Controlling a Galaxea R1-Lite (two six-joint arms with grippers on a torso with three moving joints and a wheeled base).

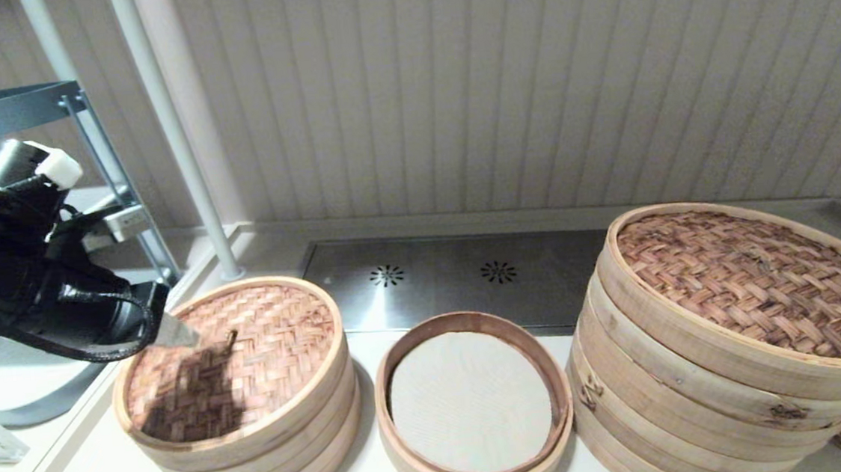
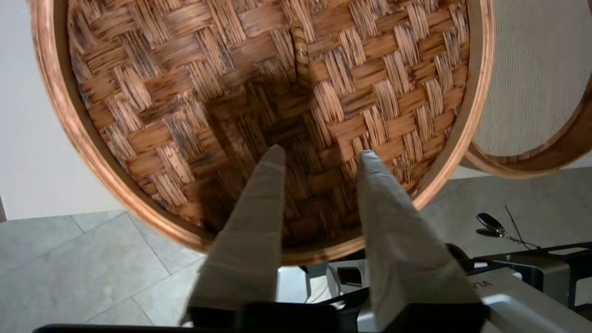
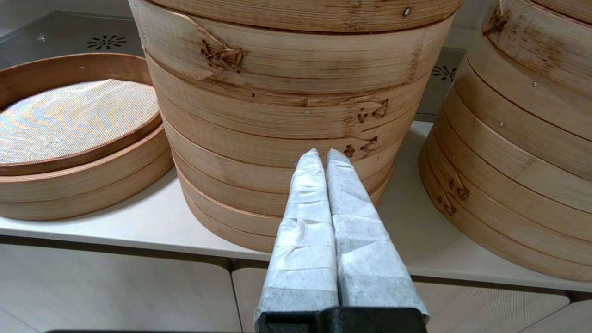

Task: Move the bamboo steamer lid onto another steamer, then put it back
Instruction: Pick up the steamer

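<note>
overhead, left end effector (image 2: 319, 155) spread above round herringbone-woven bamboo steamer lid (image 1: 231, 352); right end effector (image 3: 321, 159) pressed together.

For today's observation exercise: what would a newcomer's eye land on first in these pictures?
Probably the left gripper, fingers open over the small lid near its loop handle, at the counter's left. Beside it sits the low open steamer with its grey-white liner, then the big stack on the right, before which the right gripper is parked shut.

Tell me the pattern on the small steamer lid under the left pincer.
Reddish-brown herringbone weave on the bamboo steamer lid, with a pale wood rim; clearest in the left wrist view.
</note>
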